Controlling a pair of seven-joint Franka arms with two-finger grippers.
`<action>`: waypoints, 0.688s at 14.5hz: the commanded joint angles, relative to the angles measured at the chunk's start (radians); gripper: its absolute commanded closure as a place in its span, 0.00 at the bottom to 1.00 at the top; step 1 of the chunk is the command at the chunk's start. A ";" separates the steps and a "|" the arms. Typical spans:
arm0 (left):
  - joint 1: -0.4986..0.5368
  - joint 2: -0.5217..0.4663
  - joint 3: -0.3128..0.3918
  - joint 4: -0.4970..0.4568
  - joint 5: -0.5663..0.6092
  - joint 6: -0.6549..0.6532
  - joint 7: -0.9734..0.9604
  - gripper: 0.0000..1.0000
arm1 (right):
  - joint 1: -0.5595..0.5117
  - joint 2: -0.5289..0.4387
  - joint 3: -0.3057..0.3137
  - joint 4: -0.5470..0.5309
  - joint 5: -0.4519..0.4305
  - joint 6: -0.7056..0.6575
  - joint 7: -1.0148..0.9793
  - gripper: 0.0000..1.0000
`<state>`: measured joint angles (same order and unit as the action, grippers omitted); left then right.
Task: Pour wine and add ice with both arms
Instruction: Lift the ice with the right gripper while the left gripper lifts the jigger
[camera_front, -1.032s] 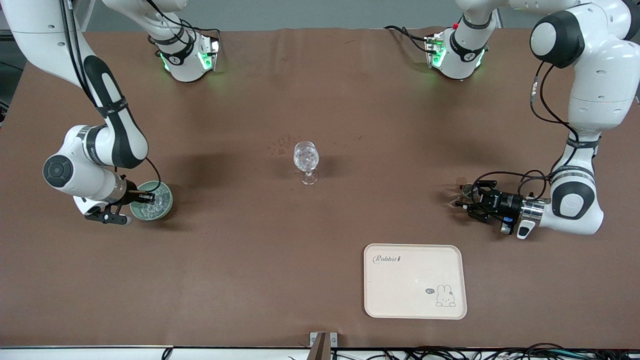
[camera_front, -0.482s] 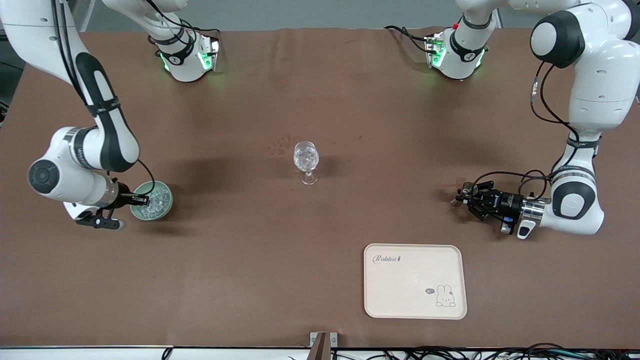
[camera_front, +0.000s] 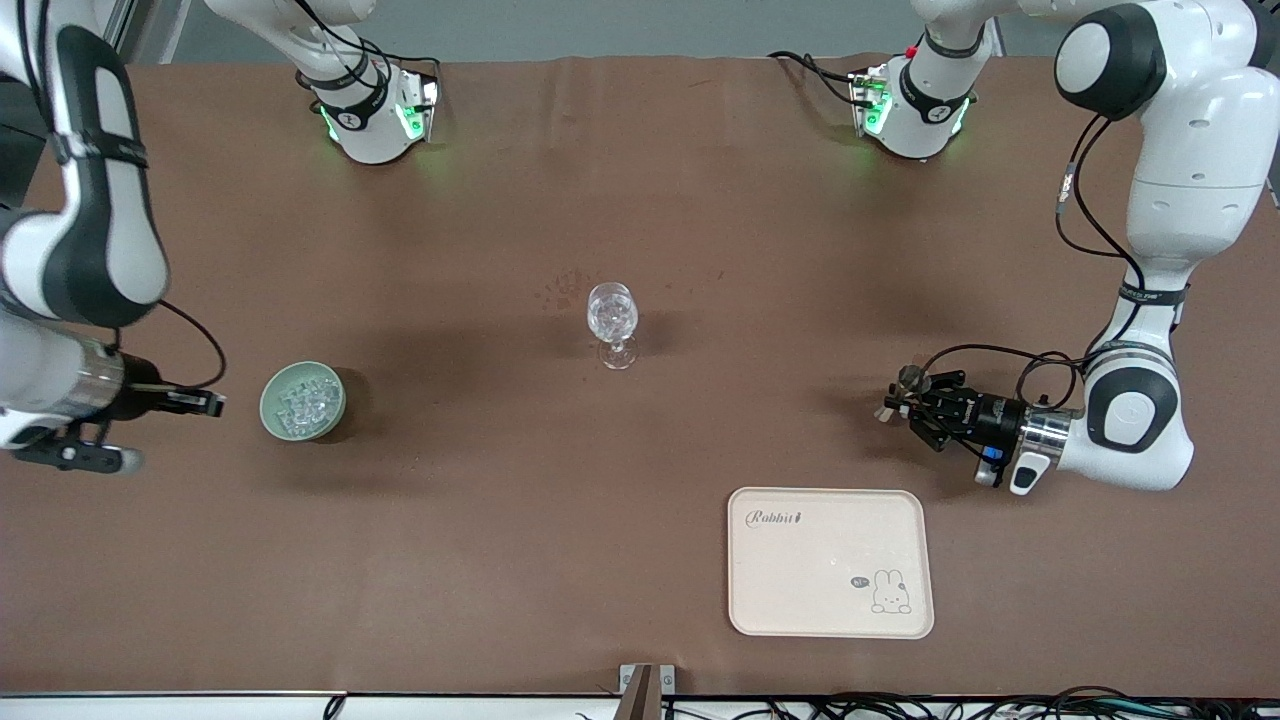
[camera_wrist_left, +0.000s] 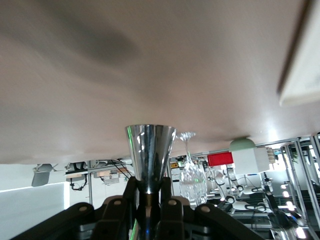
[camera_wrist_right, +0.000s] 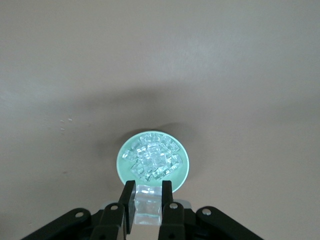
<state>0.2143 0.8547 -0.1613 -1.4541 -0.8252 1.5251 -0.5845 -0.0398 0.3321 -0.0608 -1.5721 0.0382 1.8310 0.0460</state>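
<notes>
Front view: a brown table (camera_front: 640, 560) is shown with two white arms. At its middle a stemmed glass (camera_front: 612, 322) stands upright, between both grippers. The left gripper (camera_front: 905, 405) is clamped on a steel jigger (camera_wrist_left: 149, 156), held upright, the glass toward the right arm's end from it. The right gripper (camera_front: 212, 403) is closed on one ice cube (camera_wrist_right: 148, 200), beside a green bowl (camera_wrist_right: 121, 162) of ice (camera_wrist_right: 152, 160); it is judged slightly farther from the glass.
</notes>
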 joint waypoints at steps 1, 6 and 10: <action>-0.051 -0.110 -0.013 -0.029 -0.002 -0.009 -0.111 0.99 | -0.011 -0.060 0.004 0.082 0.003 -0.088 -0.002 0.99; -0.197 -0.282 -0.047 -0.089 -0.011 0.096 -0.323 1.00 | -0.021 -0.155 0.001 0.194 0.000 -0.284 -0.005 0.99; -0.347 -0.359 -0.046 -0.124 0.000 0.197 -0.529 1.00 | -0.025 -0.307 0.002 0.115 -0.011 -0.340 -0.003 0.99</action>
<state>-0.0816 0.5571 -0.2194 -1.5186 -0.8251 1.6713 -1.0366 -0.0532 0.1116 -0.0680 -1.3741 0.0359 1.4915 0.0461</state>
